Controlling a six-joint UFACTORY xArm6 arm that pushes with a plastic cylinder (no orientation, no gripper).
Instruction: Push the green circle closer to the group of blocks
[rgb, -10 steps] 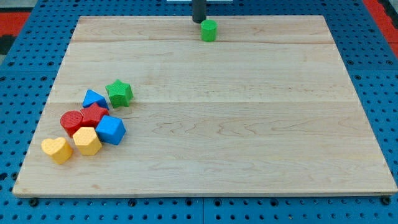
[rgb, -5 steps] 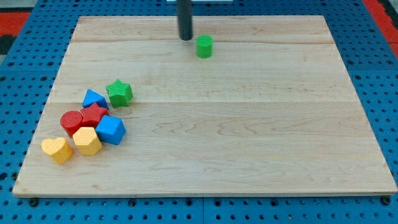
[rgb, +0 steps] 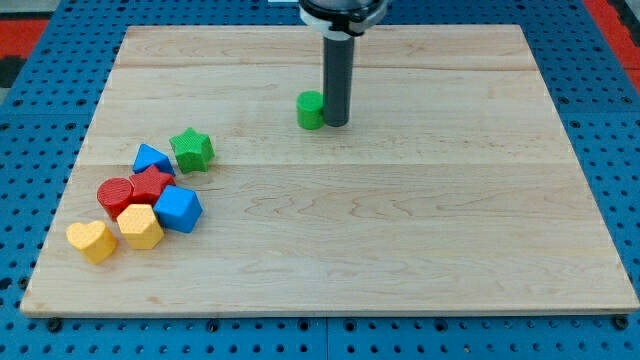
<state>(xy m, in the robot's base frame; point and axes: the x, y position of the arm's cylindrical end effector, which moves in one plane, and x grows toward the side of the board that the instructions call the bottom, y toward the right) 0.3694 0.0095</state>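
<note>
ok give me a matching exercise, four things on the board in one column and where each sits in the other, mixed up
Things:
1. green circle
2. my tip
3. yellow heart
4. green star

Places:
A. the group's end nearest the view's bottom left
B. the group's top, just right of the blue triangle
C. apart from the group, toward the view's top centre
D. against the lone block's right side

Pairs: 1-C, 2-D, 3-A, 4-B
</note>
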